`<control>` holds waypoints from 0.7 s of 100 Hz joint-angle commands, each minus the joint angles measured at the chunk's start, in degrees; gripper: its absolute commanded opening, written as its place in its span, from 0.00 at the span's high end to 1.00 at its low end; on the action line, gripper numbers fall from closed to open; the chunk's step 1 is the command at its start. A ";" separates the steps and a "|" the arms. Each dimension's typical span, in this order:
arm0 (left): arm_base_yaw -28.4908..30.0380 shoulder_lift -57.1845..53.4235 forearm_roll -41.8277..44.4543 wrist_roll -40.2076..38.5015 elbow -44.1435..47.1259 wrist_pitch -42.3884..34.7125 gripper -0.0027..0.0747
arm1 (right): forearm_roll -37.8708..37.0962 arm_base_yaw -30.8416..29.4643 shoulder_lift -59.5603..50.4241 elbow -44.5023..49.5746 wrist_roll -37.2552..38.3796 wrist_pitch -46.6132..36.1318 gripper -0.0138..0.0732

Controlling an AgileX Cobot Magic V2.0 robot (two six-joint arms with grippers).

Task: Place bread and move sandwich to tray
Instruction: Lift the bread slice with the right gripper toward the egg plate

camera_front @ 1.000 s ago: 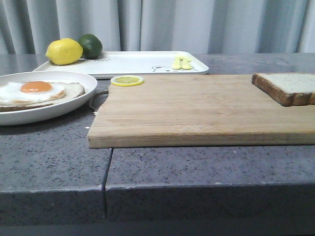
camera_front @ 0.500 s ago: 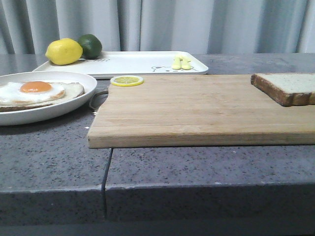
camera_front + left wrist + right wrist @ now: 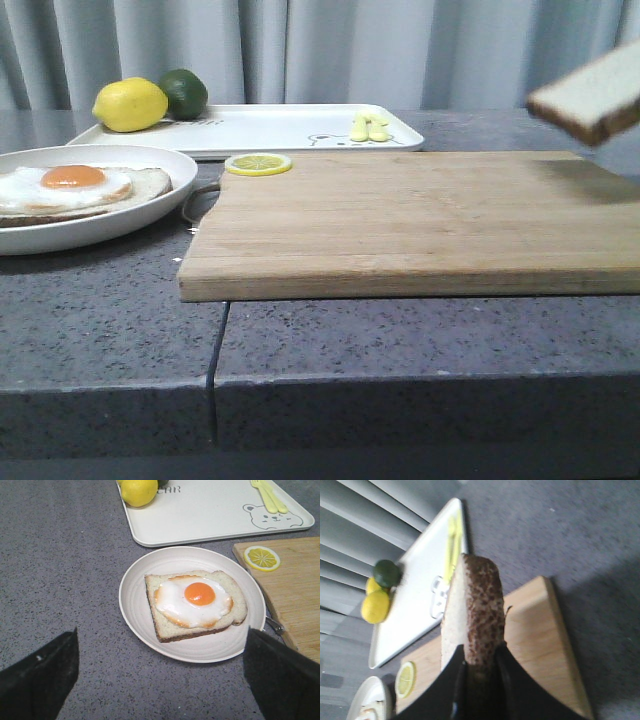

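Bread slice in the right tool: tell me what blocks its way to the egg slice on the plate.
Nothing visible. The bread hangs above the cutting board; the board toward the sandwich is bare but for a flat lemon slice.

In the front view the bread [image 3: 590, 92] is blurred and cut off at the 3 o'clock edge, so whatever grips it lies out of frame. The plate [image 3: 150, 215] runs off at 9 o'clock. The avocado [image 3: 185, 92] sits partly hidden behind the lemon [image 3: 130, 105] (the tray's [image 3: 290, 130] small print is too small to read there). The right wrist view is blurred throughout.
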 commanded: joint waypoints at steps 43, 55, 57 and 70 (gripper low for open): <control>0.21 0.69 -1.15 -0.51 -1.97 -3.82 0.16 | 22.28 35.66 -4.78 -3.85 -1.39 -19.25 0.96; 0.21 0.69 -1.15 -0.51 -1.97 -3.82 0.16 | 28.77 44.89 -2.09 -4.34 -6.13 -27.37 0.96; 0.21 0.69 -1.15 -0.51 -1.97 -3.82 0.16 | 28.77 46.21 -1.63 -4.65 -6.27 -28.20 0.96; 0.21 0.69 -1.15 -0.51 -1.97 -3.82 0.16 | 28.77 52.91 3.52 -7.52 -6.27 -29.81 0.96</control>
